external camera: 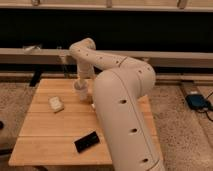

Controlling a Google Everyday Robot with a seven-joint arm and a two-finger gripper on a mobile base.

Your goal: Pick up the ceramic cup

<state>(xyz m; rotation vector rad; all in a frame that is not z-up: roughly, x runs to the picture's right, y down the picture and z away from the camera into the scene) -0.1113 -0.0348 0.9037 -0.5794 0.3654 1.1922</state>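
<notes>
Nearest on the wooden table (pixel 47 132) lies a flat black item (pixel 86 141) close to the front edge, with a small white boxy item (pixel 55 104) farther back on the left and the robot's bulky pale arm (pixel 125 115) rising along the table's right side. Beyond these, toward the far middle of the tabletop, the ceramic cup (pixel 80 92) stands upright as a pale cylinder, and the gripper (pixel 80 85) comes straight down onto its top; I cannot tell whether the gripper is wide, narrow or clamped on the cup. Behind the table a pale ledge (pixel 180 59) runs along a dark wall.
</notes>
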